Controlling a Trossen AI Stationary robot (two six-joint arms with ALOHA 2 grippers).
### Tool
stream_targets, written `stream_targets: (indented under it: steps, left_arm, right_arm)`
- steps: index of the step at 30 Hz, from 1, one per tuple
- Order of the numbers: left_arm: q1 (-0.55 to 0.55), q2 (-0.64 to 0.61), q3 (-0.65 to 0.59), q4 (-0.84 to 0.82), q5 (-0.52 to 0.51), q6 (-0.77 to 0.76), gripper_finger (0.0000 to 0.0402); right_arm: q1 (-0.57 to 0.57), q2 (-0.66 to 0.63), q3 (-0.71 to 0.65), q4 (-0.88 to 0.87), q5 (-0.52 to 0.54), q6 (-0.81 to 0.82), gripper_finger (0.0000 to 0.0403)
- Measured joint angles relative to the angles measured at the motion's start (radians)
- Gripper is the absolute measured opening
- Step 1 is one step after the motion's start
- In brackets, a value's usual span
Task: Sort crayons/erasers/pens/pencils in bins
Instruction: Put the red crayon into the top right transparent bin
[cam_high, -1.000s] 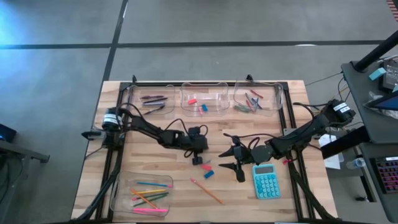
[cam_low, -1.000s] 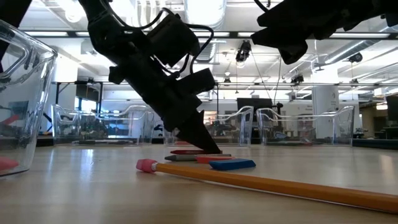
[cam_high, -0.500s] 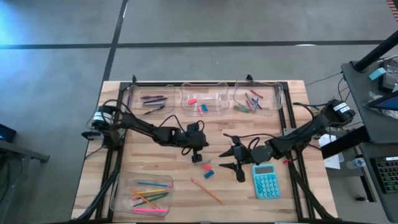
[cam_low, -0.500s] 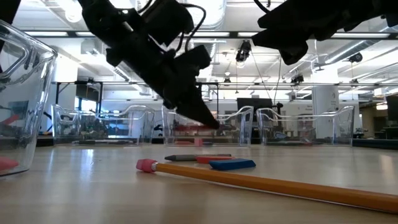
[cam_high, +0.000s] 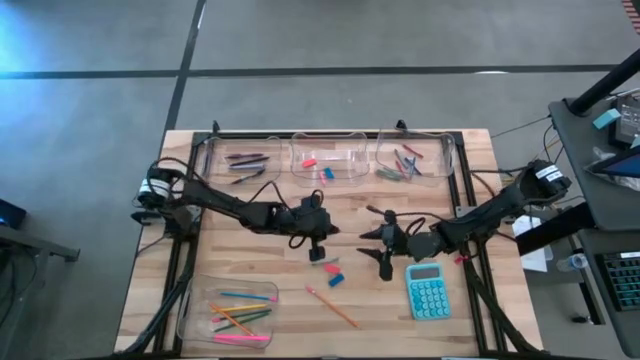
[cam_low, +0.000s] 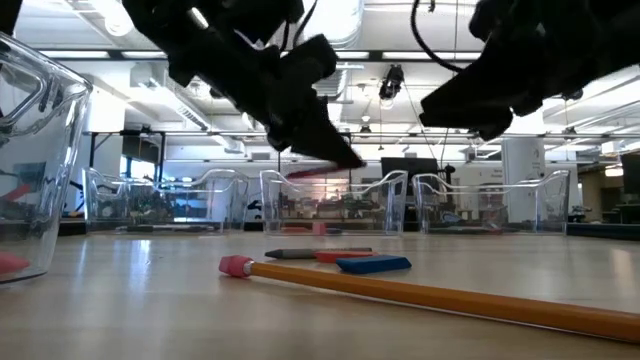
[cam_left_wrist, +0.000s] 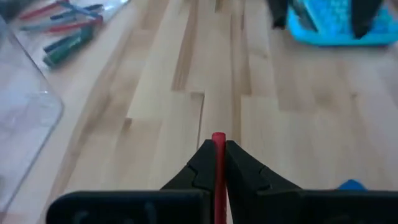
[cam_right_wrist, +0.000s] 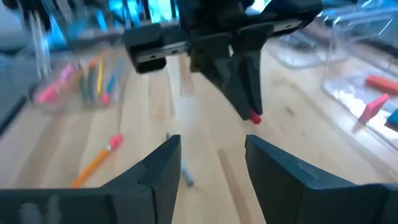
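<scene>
My left gripper (cam_high: 320, 243) hangs over the table's middle, shut on a red crayon (cam_low: 320, 170) that shows between its fingers in the left wrist view (cam_left_wrist: 218, 163). Below it a grey crayon (cam_low: 290, 254), a red piece (cam_low: 340, 256) and a blue eraser (cam_low: 372, 264) lie flat on the wood. An orange pencil (cam_high: 332, 306) lies nearer the front. My right gripper (cam_high: 375, 243) hovers open to the right, facing the left gripper (cam_right_wrist: 239, 74), with nothing between its fingers. Three bins (cam_high: 328, 160) stand along the far edge, and a fourth bin (cam_high: 228, 312) is at the near left. My left gripper pinches the red crayon between its two fingers, which slant down toward the table's right. The crayon runs roughly along the fingers, and its end (cam_left_wrist: 218, 137) pokes out just past the tips. It hangs clear of the table, close to level (cam_low: 325, 170).
A teal calculator (cam_high: 428, 291) lies at the near right, just below my right gripper. The near-left bin holds several pencils. The far bins hold dark pens (cam_high: 245, 158), erasers (cam_high: 318, 165) and crayons (cam_high: 405, 162). Black rails run along the table's sides.
My left gripper has risen from the pile of small things, taking the red crayon off the table and tipping nearer to level. The grey crayon, red piece and blue eraser have stayed put. My right gripper has sunk a little and turned, still open.
</scene>
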Motion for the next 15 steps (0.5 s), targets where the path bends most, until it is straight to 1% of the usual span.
stream_targets:
  steps: [4, 7, 12, 15]
  left_arm:
    - [-0.001, -0.029, 0.001, 0.041, 0.006, 0.0, 0.0]
    - [-0.002, -0.045, -0.002, 0.089, 0.029, 0.001, 0.0]
    - [-0.004, -0.059, -0.001, 0.179, 0.059, 0.001, 0.0]
    - [-0.005, -0.061, 0.0, 0.226, 0.086, 0.001, 0.0]
  right_arm:
    - [-0.022, 0.055, -0.097, 0.294, 0.004, -0.052, 0.0169]
    - [-0.034, 0.132, -0.141, 0.492, 0.001, -0.082, 0.0169]
    - [-0.056, 0.285, -0.139, 0.702, 0.006, -0.104, 0.0169]
    - [-0.065, 0.367, -0.097, 0.758, 0.005, -0.132, 0.017]
